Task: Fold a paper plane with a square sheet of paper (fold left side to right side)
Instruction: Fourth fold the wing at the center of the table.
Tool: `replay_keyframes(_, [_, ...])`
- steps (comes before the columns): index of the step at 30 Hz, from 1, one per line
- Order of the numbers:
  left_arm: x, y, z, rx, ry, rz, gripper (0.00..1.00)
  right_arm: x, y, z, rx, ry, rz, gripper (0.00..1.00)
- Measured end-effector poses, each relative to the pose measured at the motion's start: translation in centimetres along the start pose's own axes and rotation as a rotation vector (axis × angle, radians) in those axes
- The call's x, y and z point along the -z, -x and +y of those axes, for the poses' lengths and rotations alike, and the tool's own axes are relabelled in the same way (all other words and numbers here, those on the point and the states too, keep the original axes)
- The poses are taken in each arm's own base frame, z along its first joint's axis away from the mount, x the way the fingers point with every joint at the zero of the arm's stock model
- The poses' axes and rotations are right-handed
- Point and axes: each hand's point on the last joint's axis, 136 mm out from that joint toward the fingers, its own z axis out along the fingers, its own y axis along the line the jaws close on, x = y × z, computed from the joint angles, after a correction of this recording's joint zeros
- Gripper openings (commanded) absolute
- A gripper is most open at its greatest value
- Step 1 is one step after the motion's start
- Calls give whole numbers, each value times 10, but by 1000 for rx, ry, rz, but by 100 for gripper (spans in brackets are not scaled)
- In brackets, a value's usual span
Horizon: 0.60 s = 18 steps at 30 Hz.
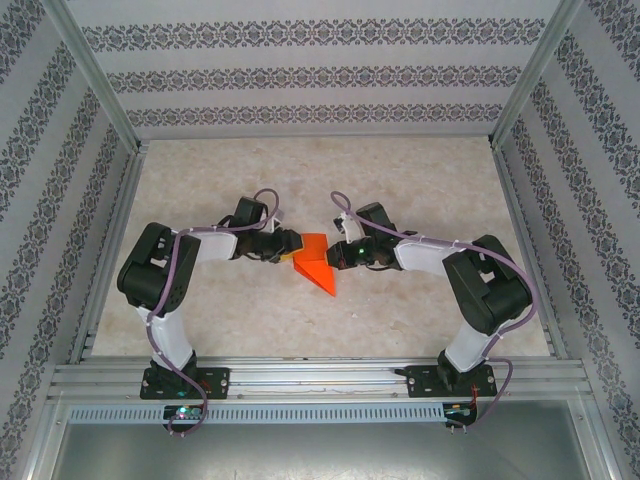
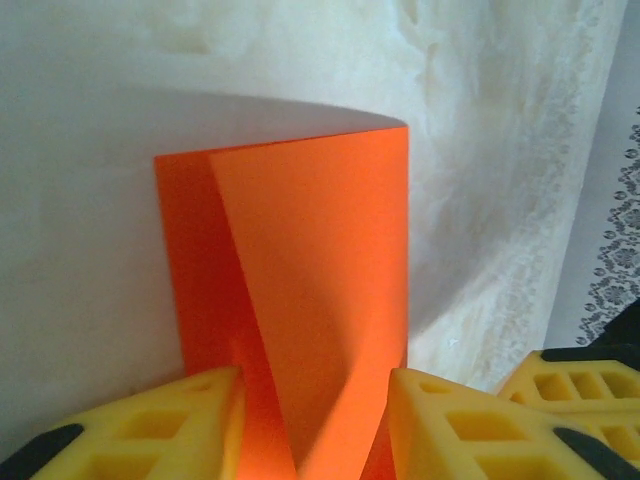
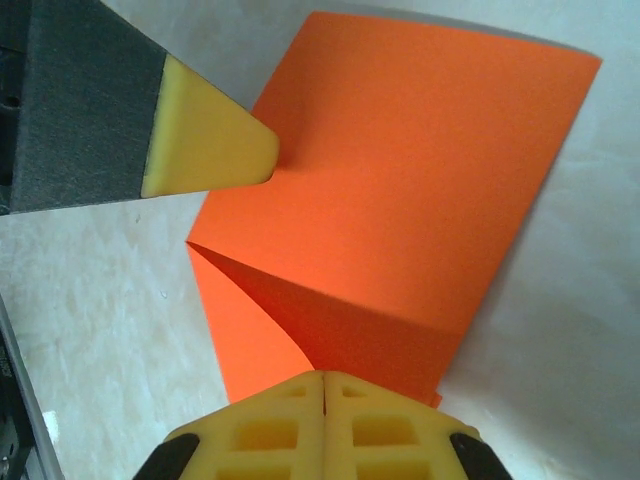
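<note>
Paper like this orange sheet point(image 1: 316, 264) is light, thin and floppy (it will slide and crease easily), so it is best held softly by an edge or a corner. It lies part-folded in the middle of the desk point(image 1: 420, 180), between both arms. The left pincer point(image 2: 315, 395) is partly open, with the sheet rising between its fingers. The right pincer point(image 3: 322, 390) is squeezed shut, its tips at the sheet's near edge; I cannot tell if it nips a layer.

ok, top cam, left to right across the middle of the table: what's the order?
left arm → left gripper → orange paper → right gripper → right arm
</note>
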Motion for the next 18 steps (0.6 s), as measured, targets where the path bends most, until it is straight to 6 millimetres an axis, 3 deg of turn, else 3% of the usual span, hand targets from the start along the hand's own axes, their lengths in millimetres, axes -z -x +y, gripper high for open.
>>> replay_keyframes(6, [-1, 3, -12, -20, -25, 3, 35, 3, -1, -1, -6, -14, -6, 36])
replay_keyframes(13, [-2, 5, -34, -55, -67, 17, 34, 28, 11, 1, 18, -109, -76, 47])
replay_keyframes(18, [-3, 1, -37, -53, -61, 32, 34, 47, 11, 12, 77, -223, -116, 58])
